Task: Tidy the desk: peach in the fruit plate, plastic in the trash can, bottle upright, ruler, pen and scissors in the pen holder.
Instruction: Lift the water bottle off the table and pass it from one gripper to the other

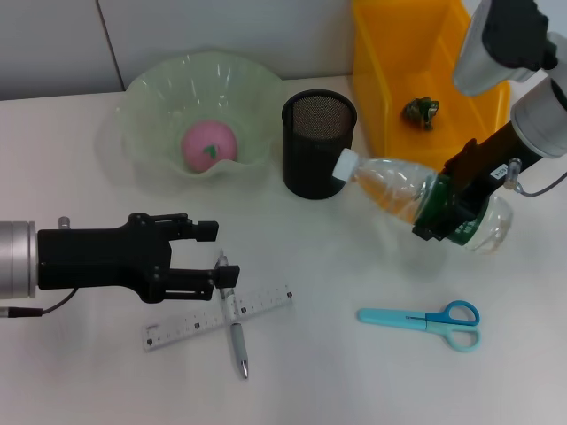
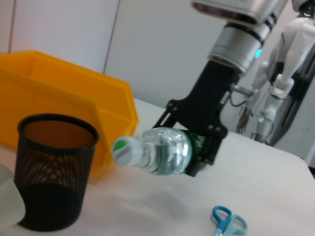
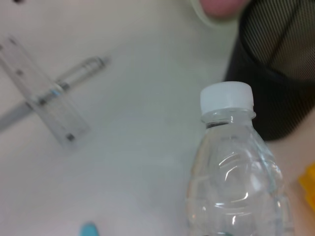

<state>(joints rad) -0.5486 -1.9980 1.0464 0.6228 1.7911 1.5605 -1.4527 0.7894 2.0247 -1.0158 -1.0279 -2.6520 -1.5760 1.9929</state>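
Observation:
My right gripper (image 1: 450,215) is shut on a clear bottle (image 1: 399,189), held tilted above the table with its white cap (image 1: 345,166) pointing at the black mesh pen holder (image 1: 319,142). In the left wrist view the bottle (image 2: 155,150) hangs beside the holder (image 2: 49,177). The pink peach (image 1: 210,146) lies in the green fruit plate (image 1: 146,106). Crumpled plastic (image 1: 421,111) sits in the yellow trash can (image 1: 390,80). My left gripper (image 1: 211,255) is open, well above the table, over the top end of the pen (image 1: 234,319), which crosses the clear ruler (image 1: 186,326). Blue scissors (image 1: 427,317) lie at the front right.
The pen holder stands between the fruit plate and the yellow trash can (image 2: 64,93). The right wrist view shows the bottle (image 3: 236,167), the pen holder (image 3: 278,73), the ruler (image 3: 44,96) and the pen (image 3: 74,81) on the white table.

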